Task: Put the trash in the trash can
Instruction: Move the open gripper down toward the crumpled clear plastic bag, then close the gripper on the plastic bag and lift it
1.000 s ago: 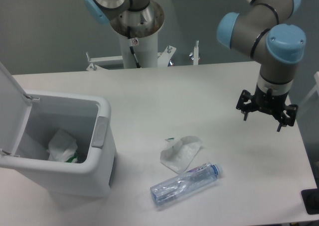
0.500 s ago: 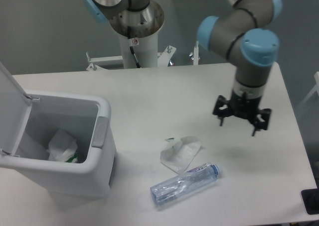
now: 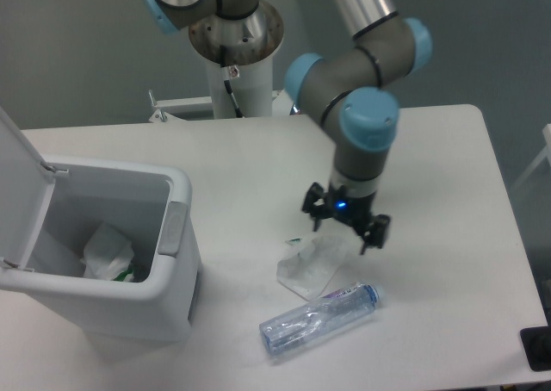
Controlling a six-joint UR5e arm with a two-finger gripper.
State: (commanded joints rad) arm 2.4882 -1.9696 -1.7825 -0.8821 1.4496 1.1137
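So the gripper (image 3: pixel 345 227) is hanging right over the crumpled wrapper (image 3: pixel 312 264) with its fingers spread wide, nothing between them, and there's a little blue light glowing on it. From where I'm standing the fingertips aren't actually touching the plastic but are still well above it. The wrapper lies flat on the white table (image 3: pixel 258 158), with its green edge poking out on the left side. Just below it, nearer the table's front edge, is the crushed clear bottle (image 3: pixel 318 319), lying on its side with the blue cap pointing off to the right. The trash can (image 3: pixel 164 270) sits well off to the left with its lid (image 3: pixel 15 180) flipped up and open — there's already some white crumpled stuff with a bit of green (image 3: pixel 108 253) at the bottom of it. Grey latch tab (image 3: pixel 170 228) faces the wrapper side.
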